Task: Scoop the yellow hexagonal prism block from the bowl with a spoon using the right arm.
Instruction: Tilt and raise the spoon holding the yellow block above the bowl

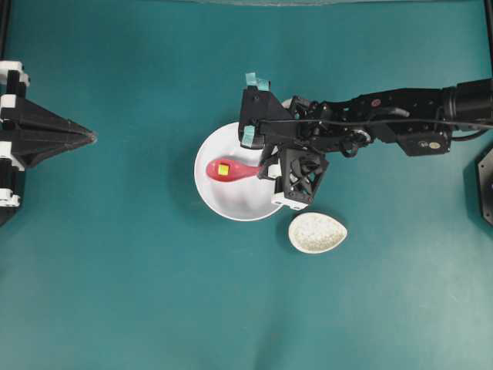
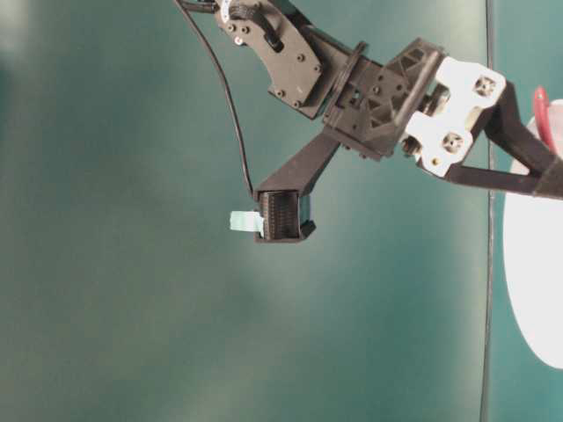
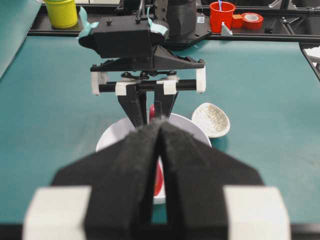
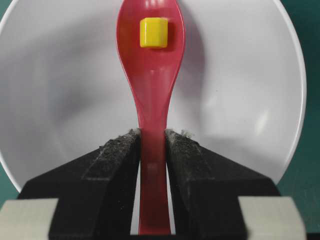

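Note:
The yellow hexagonal prism block (image 1: pixel 223 169) (image 4: pixel 153 32) lies in the scoop of the pink-red spoon (image 1: pixel 235 170) (image 4: pixel 152 95). That scoop is over the inside of the white bowl (image 1: pixel 212 196) (image 4: pixel 60 100). My right gripper (image 1: pixel 263 166) (image 4: pixel 152 137) is shut on the spoon's handle at the bowl's right rim, and the right arm reaches in from the right. Far off at the left edge, my left gripper (image 1: pixel 91 138) (image 3: pixel 160 122) is shut with nothing in it. In the table-level view, only an edge of the bowl (image 2: pixel 537 264) and a sliver of the spoon (image 2: pixel 543 114) show.
A small speckled oval dish (image 1: pixel 317 232) (image 3: pixel 211 119) sits just below and right of the bowl. Behind the right arm's base, a yellow cup (image 3: pixel 62 12), a red cup (image 3: pixel 221 15) and a red tape roll (image 3: pixel 252 20) stand.

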